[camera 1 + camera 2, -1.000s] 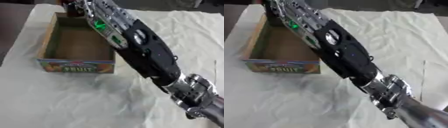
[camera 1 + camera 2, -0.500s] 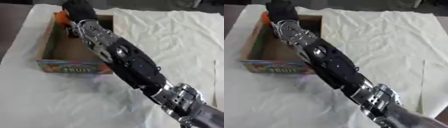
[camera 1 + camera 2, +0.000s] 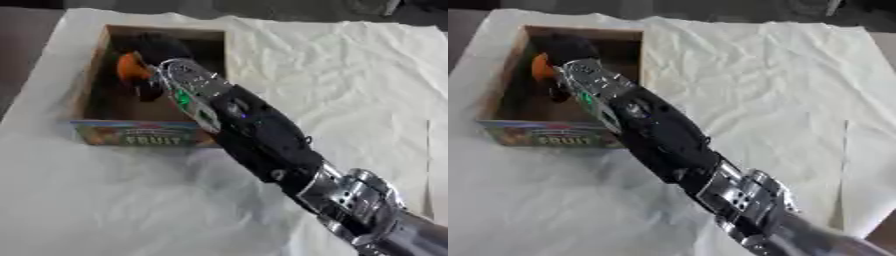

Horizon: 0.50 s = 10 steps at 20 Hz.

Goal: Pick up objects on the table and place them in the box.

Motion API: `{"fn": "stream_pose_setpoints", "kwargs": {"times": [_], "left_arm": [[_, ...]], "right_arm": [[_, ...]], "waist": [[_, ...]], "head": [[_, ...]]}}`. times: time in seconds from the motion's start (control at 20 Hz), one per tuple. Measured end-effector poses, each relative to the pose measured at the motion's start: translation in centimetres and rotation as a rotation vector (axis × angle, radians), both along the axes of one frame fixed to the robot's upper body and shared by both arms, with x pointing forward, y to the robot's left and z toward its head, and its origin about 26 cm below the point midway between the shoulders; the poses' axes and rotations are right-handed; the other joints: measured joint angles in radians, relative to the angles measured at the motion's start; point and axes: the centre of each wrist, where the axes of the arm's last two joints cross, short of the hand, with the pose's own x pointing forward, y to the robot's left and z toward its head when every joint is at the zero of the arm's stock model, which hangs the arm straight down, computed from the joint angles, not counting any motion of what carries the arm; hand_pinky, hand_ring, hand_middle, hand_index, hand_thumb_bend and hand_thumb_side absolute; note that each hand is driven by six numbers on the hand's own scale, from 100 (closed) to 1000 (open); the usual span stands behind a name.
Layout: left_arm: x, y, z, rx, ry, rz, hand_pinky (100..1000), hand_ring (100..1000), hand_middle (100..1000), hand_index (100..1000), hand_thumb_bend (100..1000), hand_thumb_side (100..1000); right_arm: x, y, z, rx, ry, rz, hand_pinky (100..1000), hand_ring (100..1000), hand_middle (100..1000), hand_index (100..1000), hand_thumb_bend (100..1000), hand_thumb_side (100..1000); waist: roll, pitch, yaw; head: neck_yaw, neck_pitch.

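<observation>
The robot's right arm point(image 3: 262, 137) comes in from the lower right corner and stretches diagonally up and left across the tabletop point(image 3: 350, 75), which is covered by a rumpled white cloth point(image 3: 754, 65). Its right hand point(image 3: 157, 50) is down inside the open cardboard box point(image 3: 92, 85), over the far part of the box floor. The dark fingers point(image 3: 149, 90) curl round an orange object point(image 3: 131, 70), which shows as a rounded orange patch on the hand's left side, near the box's left wall; what the object is cannot be made out, and whether it already rests on the box floor or hangs just above it is hard to say from these views. The box stands at the upper left of the cloth, its top open, its brown inner walls in shadow. Its near outer wall bears a colourful printed label point(image 3: 144, 137) with the word FRUIT. The forearm crosses above the box's near right corner, hiding that part of the rim. A small green light point(image 3: 184, 97) glows on the wrist section just behind the hand. The left hand shows in neither view.
</observation>
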Motion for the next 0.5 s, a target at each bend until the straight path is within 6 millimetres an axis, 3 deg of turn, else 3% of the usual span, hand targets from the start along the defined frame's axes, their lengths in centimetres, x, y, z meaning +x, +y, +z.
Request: {"fn": "stream_pose_setpoints", "kwargs": {"times": [0.2, 0.5], "left_arm": [[0.0, -0.04, -0.02, -0.002, 0.0, -0.001, 315, 690, 858, 672, 100, 753], [-0.01, -0.12, -0.06, -0.007, 0.002, -0.001, 316, 690, 858, 671, 100, 753]], "right_arm": [[0.15, -0.28, 0.11, -0.005, 0.094, 0.007, 927, 969, 868, 946, 688, 562], [0.14, -0.72, 0.64, 0.001, 0.103, -0.005, 927, 964, 877, 951, 734, 631]], "waist": [[0.0, 0.0, -0.002], [0.004, 0.0, -0.007]], "head": [[0.0, 0.0], [0.0, 0.001]]}}
